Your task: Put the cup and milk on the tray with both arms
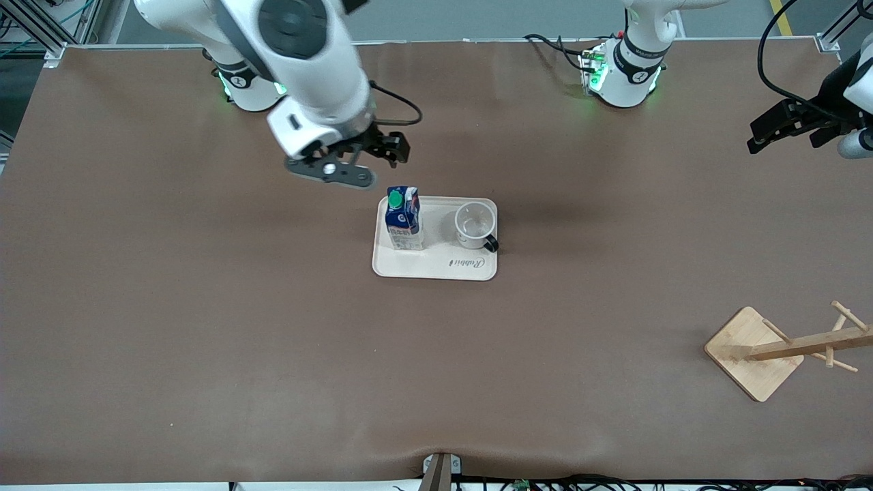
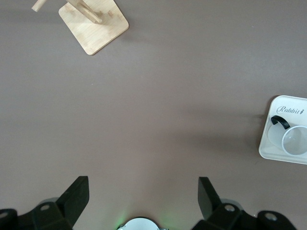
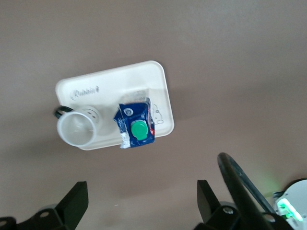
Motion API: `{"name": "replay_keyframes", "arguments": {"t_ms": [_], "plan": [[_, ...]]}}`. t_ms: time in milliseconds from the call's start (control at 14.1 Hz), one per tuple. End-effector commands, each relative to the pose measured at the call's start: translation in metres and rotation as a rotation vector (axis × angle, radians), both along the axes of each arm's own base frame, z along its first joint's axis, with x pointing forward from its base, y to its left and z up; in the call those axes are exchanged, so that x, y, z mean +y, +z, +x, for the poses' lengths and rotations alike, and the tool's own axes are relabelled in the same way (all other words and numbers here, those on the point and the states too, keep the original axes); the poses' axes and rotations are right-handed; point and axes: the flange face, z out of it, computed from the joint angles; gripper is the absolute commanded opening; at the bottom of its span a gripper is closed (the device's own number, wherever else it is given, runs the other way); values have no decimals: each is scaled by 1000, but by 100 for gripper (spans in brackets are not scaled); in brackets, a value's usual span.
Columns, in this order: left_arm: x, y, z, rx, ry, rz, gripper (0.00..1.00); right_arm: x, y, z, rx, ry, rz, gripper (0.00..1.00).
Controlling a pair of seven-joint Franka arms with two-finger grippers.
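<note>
Since both things already stand on the tray, progress: the placing looks done.
Milk [image 1: 403, 219]: upright on the tray [image 1: 434, 268], toward the right arm's end.
Cup [image 1: 475, 226]: upright beside it, apart.
Right gripper [image 1: 372, 155]: open, empty, above the table beside the tray.
Left gripper [image 2: 141, 199]: open, empty, waiting well away.
Left to do: nothing, apparently.

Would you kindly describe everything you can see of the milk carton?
The milk is a small gable-top carton, dark blue and white with red markings and a round green screw cap, seemingly coated cardboard. It stands upright on the tray, at the end toward the right arm, beside the cup without touching it, and taller than it. Neither gripper touches it; only the tray does.
</note>
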Motion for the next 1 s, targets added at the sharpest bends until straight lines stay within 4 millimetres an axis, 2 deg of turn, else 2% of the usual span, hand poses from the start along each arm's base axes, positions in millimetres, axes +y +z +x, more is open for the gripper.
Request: {"name": "replay_keyframes", "arguments": {"t_ms": [0,142,213,356,427,640,711,925], "plan": [[2,4,-4,8,-15,-20,100,-71,30,25,44,-51,40,100],[2,5,-6,19,-13,-20,100,-127,66,19,-12,33,3,100],[1,6,-7,23,-15,-19,100,-163,62,19,-7,45,-45,100],[0,5,-8,29,-13,-17,100,-220,60,11,-11,97,-46,100],[0,5,-9,31,-14,-14,100,-239,59,3,-34,121,-38,100],[0,7,-10,29,-14,-12,100,-296,39,-13,-74,217,-20,100],[1,7,-10,29,-13,-13,100,-316,33,-14,-65,237,-14,100],[1,12,-13,19,-10,-13,100,-353,31,-9,-86,332,9,100]]}}
